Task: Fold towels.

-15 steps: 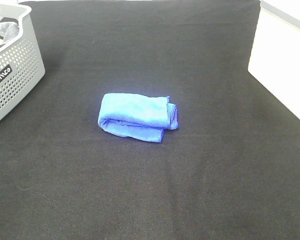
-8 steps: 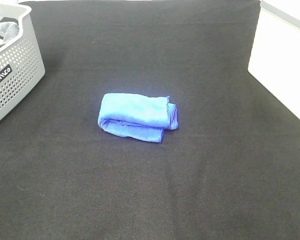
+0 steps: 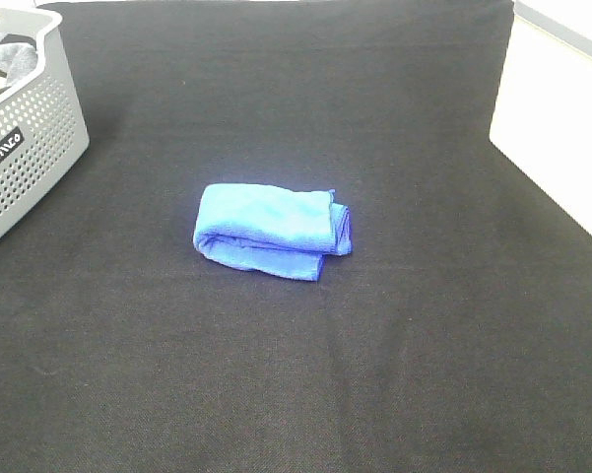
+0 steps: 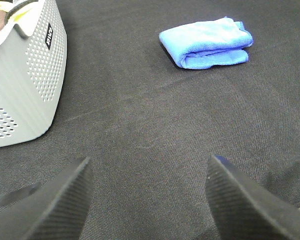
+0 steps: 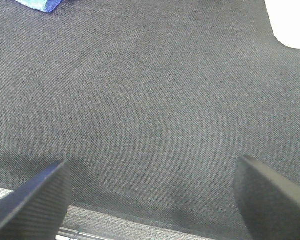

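Black cloth-covered table (image 3: 394,374) filled overhead view; white surface (image 3: 557,128) along right edge. Blue towel (image 3: 271,231) lay folded into compact bundle near table centre, nothing touching it. Grey perforated basket (image 3: 25,148) stood at far left corner, well apart from towel, some grey fabric inside. Left gripper (image 4: 147,200) hovered over bare cloth, fingers part open, nothing between them; towel (image 4: 205,42) and basket (image 4: 30,85) ahead of it. Right gripper (image 5: 152,197) spread wide and empty near table edge, corner of towel (image 5: 40,5) just visible.

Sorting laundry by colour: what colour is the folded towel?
Bright royal blue; the towel shows best in the exterior high view.
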